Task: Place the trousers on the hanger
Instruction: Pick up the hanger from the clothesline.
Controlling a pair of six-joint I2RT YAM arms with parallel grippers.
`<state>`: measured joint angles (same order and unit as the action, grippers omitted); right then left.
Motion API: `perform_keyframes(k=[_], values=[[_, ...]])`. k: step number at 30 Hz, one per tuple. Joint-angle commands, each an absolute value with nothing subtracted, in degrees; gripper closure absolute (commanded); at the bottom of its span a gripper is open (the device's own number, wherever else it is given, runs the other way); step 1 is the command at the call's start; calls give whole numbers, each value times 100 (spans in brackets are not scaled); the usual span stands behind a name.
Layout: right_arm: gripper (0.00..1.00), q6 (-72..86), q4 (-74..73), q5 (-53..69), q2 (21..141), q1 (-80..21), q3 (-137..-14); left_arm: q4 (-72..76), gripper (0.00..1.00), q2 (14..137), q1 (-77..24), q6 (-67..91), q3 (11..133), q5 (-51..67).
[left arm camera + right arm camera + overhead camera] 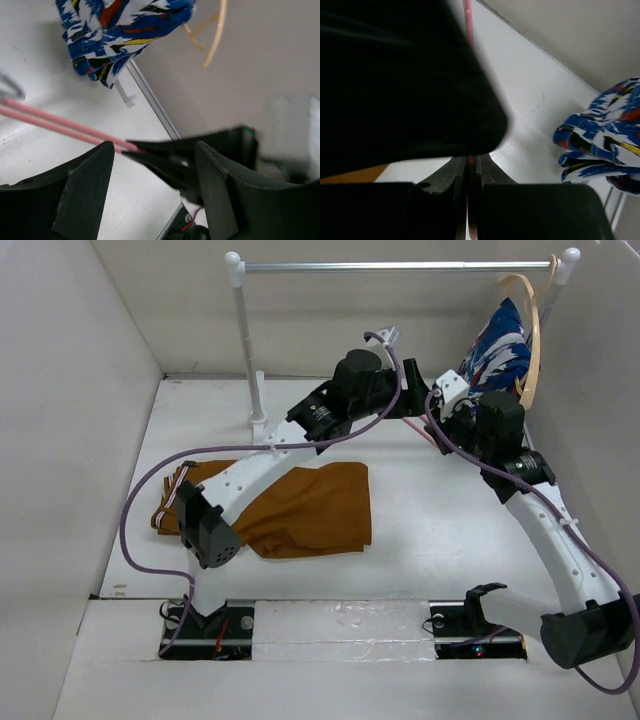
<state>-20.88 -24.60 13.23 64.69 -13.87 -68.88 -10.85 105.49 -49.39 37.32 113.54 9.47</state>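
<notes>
The rust-brown trousers [300, 505] lie flat on the table in front of the left arm, with no gripper on them. A sliver of them shows in the right wrist view [350, 175]. My right gripper [440, 408] [470, 167] is shut on the thin pink hanger [467, 20], held above the table at the back right. In the left wrist view the hanger's two pink wires [50, 122] run into the right gripper's black fingers [165, 157]. My left gripper [412, 400] [154, 150] is open, its jaws on either side of those fingers. In the top view the arms mostly hide the hanger [433, 436].
A white clothes rack stands at the back, with a rail [400, 267] and a pole [245, 350]. A blue, white and red patterned garment [495, 350] [120, 30] [605, 135] hangs at its right end on a pale wooden hanger [530, 330] [215, 35]. White walls enclose the table.
</notes>
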Motion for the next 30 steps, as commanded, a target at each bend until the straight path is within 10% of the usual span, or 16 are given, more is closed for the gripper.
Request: perform_keyframes(k=[1,9,25,30], values=[[100,-1881,-1811,967,6231,-1573,-6777,-1431,40,10784,-4931,3858,11830,696],[100,-1916,-1977,370,6205,-1872,-6794,-1089,53,10363,-4931,4122,11039,53],[100,-1907,-2074,36,6109,-2601,-6496,-967,47,10872,-4931,4148,11057,-35],[100,-1863,-2311,-290,6012,-2786,-6363,-888,89,10819,-4931,4192,10811,211]])
